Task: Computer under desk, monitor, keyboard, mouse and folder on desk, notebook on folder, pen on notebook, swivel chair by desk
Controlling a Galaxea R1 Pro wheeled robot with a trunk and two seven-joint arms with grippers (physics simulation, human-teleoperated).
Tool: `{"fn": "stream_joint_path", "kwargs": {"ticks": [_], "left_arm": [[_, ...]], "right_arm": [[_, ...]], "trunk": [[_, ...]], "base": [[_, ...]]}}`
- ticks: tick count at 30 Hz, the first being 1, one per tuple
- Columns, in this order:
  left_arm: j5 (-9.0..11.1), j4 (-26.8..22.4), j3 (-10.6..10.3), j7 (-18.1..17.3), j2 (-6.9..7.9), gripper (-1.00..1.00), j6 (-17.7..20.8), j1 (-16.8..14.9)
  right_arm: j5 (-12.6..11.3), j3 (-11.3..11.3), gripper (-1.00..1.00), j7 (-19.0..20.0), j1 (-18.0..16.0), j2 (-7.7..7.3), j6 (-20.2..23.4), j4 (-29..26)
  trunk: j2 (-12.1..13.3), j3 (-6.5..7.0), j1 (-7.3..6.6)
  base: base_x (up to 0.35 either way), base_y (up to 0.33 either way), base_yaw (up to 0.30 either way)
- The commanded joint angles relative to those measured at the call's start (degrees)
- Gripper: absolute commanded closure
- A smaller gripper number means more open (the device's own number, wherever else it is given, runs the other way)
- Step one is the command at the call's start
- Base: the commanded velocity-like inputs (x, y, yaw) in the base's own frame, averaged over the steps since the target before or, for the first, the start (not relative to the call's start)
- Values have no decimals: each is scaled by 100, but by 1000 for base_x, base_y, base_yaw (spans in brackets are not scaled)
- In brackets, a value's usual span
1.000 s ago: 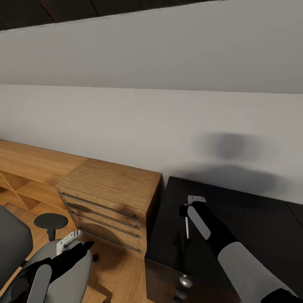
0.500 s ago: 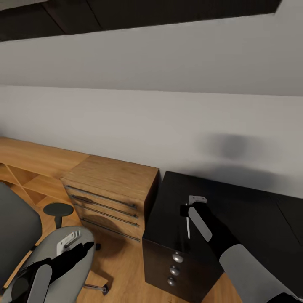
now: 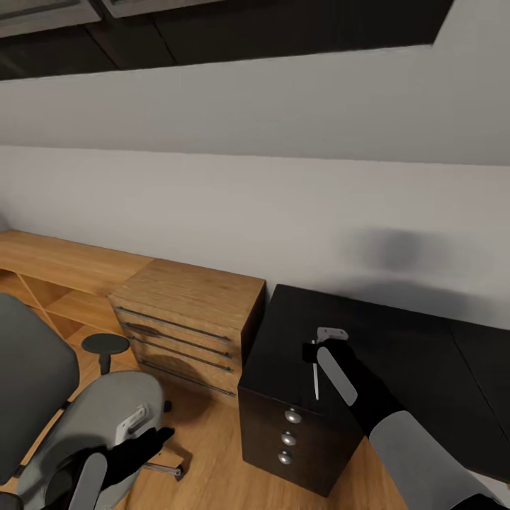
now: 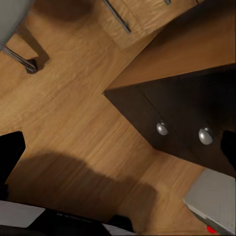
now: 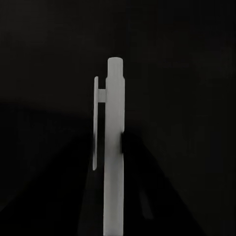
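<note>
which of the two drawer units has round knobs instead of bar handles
The black drawer cabinet under the right hand has three round silver knobs down its front. The light wooden drawer chest beside it has long dark bar handles instead.

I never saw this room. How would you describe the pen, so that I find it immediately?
Start at the black cabinet standing against the white wall, right of the wooden drawer chest. Over its top hangs the right gripper, shut on the pen. It is a thin white stick with a side clip, pale against the dark top, much slimmer than the gripper's fingers.
</note>
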Motion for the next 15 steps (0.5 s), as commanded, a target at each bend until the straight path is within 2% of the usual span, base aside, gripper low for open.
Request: {"fn": "stream_joint_path", "kwargs": {"ticks": [1,6,10,12,15], "left_arm": [[60,116,-10,48,-6,-100,23,-5],[50,463,-130,38,-11,-100,10,-5],[-17,924,-436,40,-6,-100,-50,-5],[-152,1134,-607,37,-4,-100,-117,-5],[-343,1332,-698,31,-3,-100,-312,-5]], "right_arm": [[-65,25,100,-58,-6,-8,6,-10],[-65,23,100,-64,-7,-9,7,-16],[-67,17,100,-66,-6,-40,8,-97],[-88,21,100,-65,-6,-100,9,-150],[-105,23,100,-66,-4,-150,20,-212]], "trunk": [[36,11,-22],[236,101,-132],[397,173,-219],[477,209,-263],[597,262,-329]], "base": [[-5,-1,0],[-2,0,0],[0,0,0],[0,0,0],[0,0,0]]}}
